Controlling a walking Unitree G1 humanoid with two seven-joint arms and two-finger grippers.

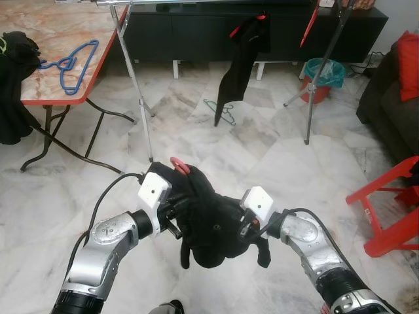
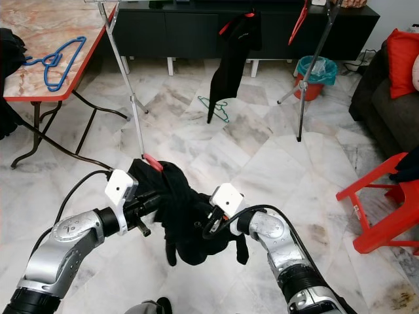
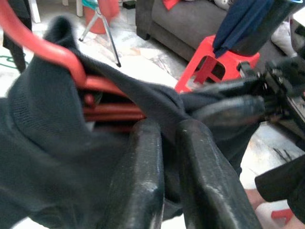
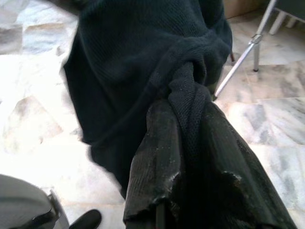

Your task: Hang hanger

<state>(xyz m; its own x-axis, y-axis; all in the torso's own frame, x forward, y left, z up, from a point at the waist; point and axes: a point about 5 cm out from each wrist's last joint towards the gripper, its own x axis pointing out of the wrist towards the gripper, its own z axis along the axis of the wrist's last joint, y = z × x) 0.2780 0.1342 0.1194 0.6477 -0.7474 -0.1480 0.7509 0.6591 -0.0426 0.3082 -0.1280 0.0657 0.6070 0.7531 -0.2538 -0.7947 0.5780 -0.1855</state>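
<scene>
Lower centre of frame: left end effector and right end effector both clenched on the black garment over the red hanger — hook apparently free. Keep it level approaching the rack.

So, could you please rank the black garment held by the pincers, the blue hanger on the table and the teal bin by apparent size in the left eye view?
1. Black garment, though it is nearest the camera.
2. Blue hanger.
3. Teal bin, looking about alike in size to the hanger, so their order is unsure.
</scene>
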